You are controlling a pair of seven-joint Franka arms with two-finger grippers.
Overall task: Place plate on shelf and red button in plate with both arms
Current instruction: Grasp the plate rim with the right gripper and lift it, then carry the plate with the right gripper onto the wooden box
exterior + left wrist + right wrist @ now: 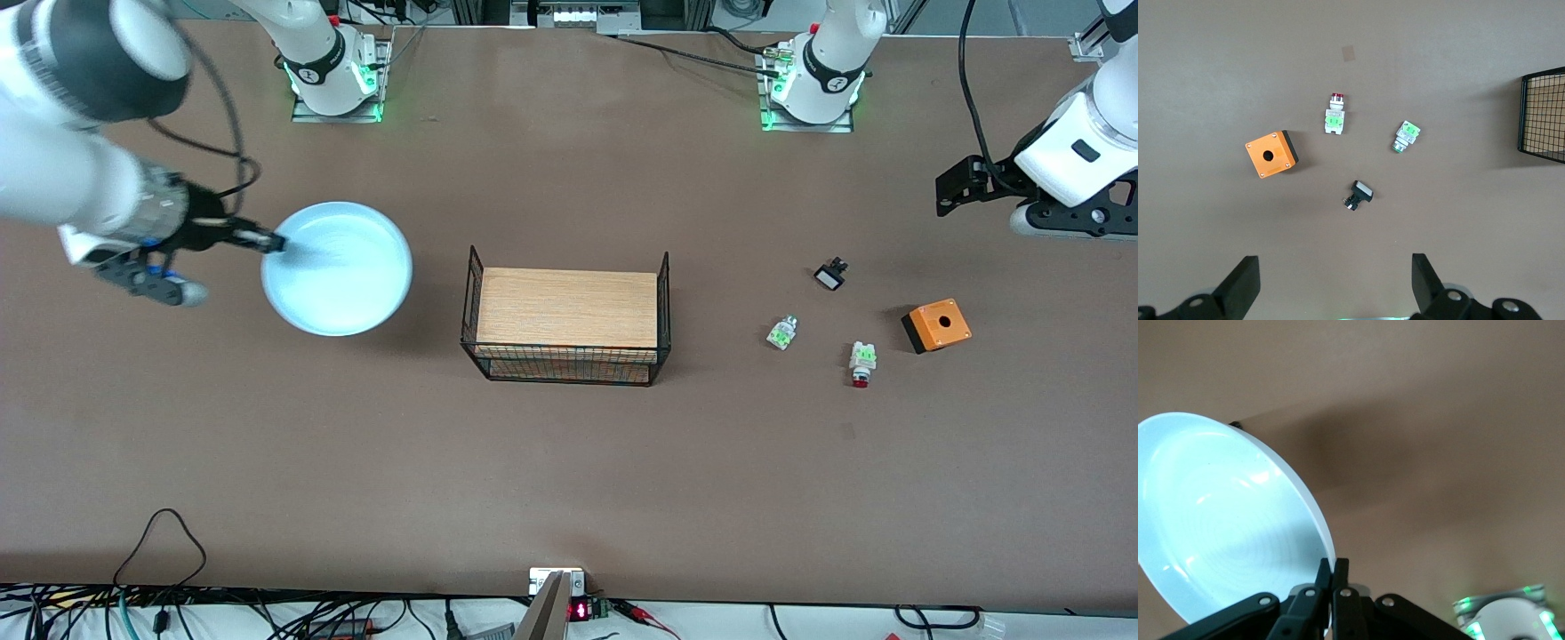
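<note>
Over right arm's table end, right gripper (267, 240) fingers clamp plate (338, 268) rim; left gripper (1335, 283) fingers spread, raised above red button (1335, 115).

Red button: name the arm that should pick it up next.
Left. Its open hand hangs over the small parts at its end of the table, near the red button; the right hand is shut on the plate.

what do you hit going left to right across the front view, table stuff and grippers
right gripper pinching the plate's rim → plate → wire basket with wooden board → white-and-green part → black part → red button → orange box → left gripper, open, empty
</note>
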